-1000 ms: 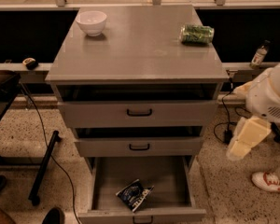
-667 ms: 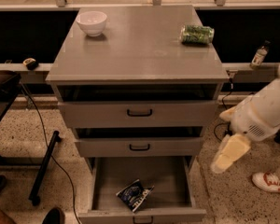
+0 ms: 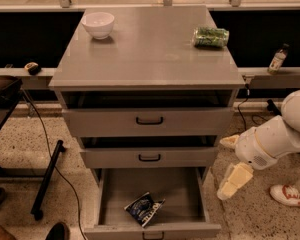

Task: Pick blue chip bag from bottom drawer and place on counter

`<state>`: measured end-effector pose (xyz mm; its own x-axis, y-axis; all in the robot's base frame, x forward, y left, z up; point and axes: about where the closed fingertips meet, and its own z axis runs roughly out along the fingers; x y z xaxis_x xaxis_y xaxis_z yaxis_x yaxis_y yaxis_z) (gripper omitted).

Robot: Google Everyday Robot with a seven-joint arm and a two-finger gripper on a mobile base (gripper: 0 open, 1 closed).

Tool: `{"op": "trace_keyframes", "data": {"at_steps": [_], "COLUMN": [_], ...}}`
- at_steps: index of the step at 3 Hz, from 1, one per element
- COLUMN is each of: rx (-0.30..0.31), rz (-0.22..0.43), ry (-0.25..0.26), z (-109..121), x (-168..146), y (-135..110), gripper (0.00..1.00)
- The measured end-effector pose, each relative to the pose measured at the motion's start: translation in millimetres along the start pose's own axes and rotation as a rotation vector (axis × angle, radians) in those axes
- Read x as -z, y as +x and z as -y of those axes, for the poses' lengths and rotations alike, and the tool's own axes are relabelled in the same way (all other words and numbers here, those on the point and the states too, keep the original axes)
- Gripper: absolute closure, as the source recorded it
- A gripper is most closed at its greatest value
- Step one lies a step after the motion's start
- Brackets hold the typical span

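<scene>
The blue chip bag (image 3: 144, 209) lies flat in the pulled-out bottom drawer (image 3: 192, 194), near its front middle. The two shallower drawers above it stand slightly open. The grey counter (image 3: 150, 54) tops the cabinet. My gripper (image 3: 232, 182), cream-coloured on the end of a white arm (image 3: 270, 141), hangs to the right of the cabinet. It is outside the bottom drawer's right wall, level with the drawer's opening. It is apart from the bag and holds nothing that I can see.
A white bowl (image 3: 98, 24) stands at the counter's back left and a green can on its side at its back right. A small bottle (image 3: 277, 59) stands on the ledge at right. A shoe (image 3: 289, 195) is on the floor right; a black stand (image 3: 47, 179) is at left.
The arm and gripper have moved left and down, from out at the right to close beside the bottom drawer's right wall. The bag and the drawers have not moved.
</scene>
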<state>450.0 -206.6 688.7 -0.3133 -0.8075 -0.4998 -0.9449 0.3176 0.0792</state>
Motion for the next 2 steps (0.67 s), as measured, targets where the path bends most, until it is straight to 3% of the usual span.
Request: {"op": "trace_keyframes", "data": {"at_steps": [1,2], "rx": [0.027,-0.106], "rz": [-0.001,0.047], "ry": [-0.001,-0.025], "z": [0,5], "x": [0,-44], "y": [0,25], "gripper": [0.00,0.00]}}
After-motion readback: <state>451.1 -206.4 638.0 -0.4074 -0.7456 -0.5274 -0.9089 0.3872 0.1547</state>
